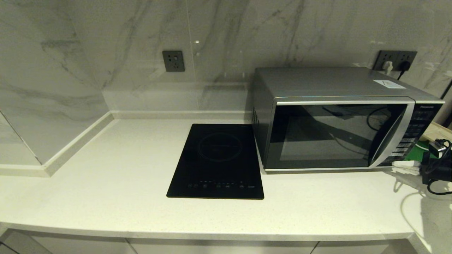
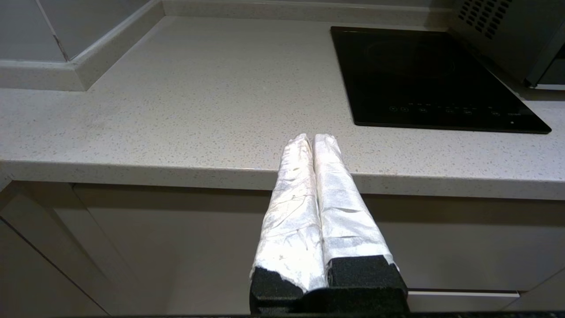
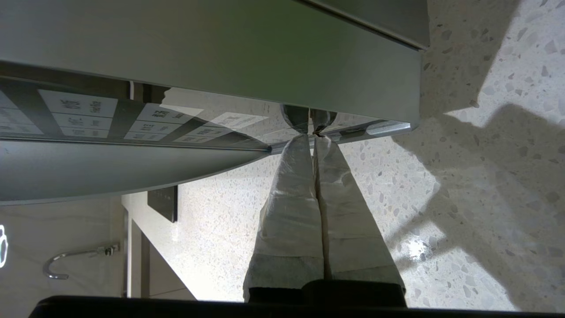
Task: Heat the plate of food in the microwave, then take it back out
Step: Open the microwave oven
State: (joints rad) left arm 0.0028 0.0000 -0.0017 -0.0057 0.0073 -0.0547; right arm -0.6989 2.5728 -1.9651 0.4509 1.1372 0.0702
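We see a pale speckled worktop point(image 1: 106, 183) running into a marble-tiled corner, with the microwave point(image 1: 339, 120) at about 3 o'clock on it, door shut and handle point(image 1: 392, 141) on its right-hand side by the button panel point(image 1: 413, 134). Through the dark glass we cannot tell whether the plate sits inside; no plate shows anywhere on the worktop. Just beside the microwave, toward 9 o'clock from it, lies the flat black hob point(image 1: 217, 162), its edge nearly touching the microwave's side. Behind the microwave at 1 o'clock, plugs sit in a wall socket point(image 1: 395, 60); another socket point(image 1: 173, 61) is at 12 o'clock above the hob. A green patch point(image 1: 418, 153) shows at the right edge behind the arm.

Our right gripper point(image 3: 312, 139) is at the microwave's lower right front corner, its taped fingers point(image 3: 291, 198) pressed together on nothing, tips against the bottom of the panel. Our left gripper point(image 2: 312, 139) is held level above the worktop's height, before its front edge, fingers point(image 2: 293, 198) likewise clenched and empty.
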